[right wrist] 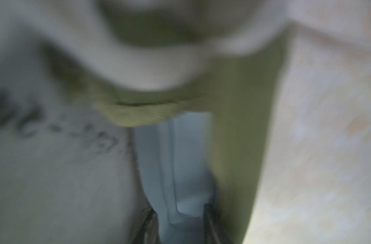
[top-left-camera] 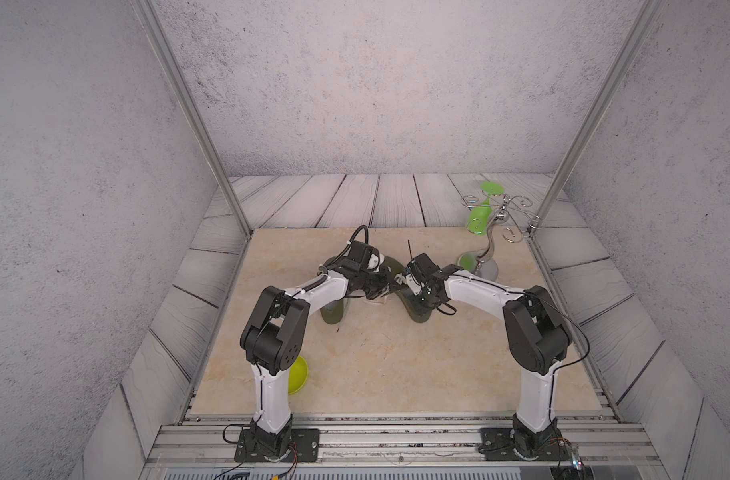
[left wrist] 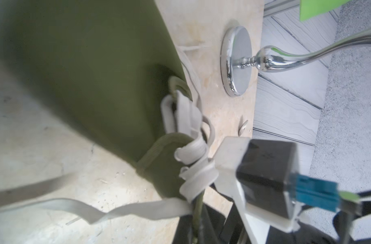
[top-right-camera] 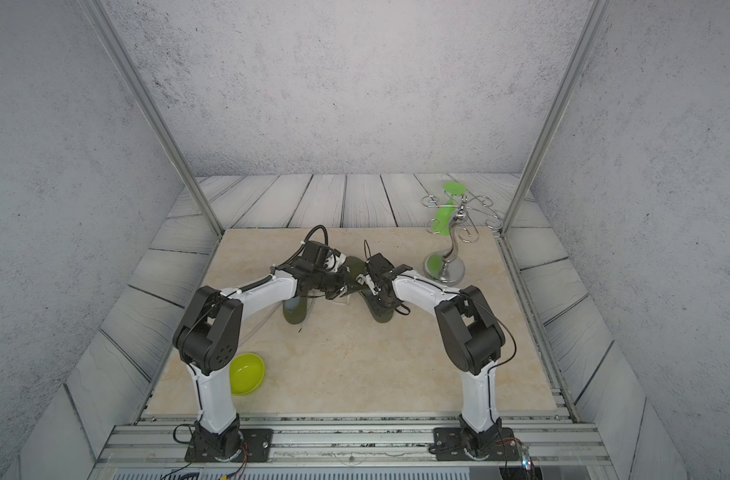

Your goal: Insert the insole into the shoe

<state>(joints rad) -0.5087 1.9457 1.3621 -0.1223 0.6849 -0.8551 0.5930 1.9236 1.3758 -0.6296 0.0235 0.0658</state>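
The left hand [top-right-camera: 339, 291] is closed tight, and it looks like it pinches a thin green edge of the shoe [left wrist: 91, 74] to hold its mouth open. The right hand [right wrist: 177, 224] is just at 3 o'clock of it, poking down into the same shoe. Its own view is too blurry, so I cannot tell if it is open or closed. A pale blue strip right at this hand, I think the insole [right wrist: 180, 160], runs in under the green edge. So it seems partly inside the shoe, not flat yet. The shoe sits near the middle of the desk [top-left-camera: 376, 365]. If the right hand lets go too soon, the insole may bend or pop back out. If the left hand slips, the mouth may shut on it. The white laces [left wrist: 193, 154] lie loose right by both hands and may snag. The hands are very close and may bump. A hard push may slide the shoe toward 2 o'clock, where the shiny stand [top-right-camera: 445, 270] holds a green glass [top-left-camera: 479, 212].
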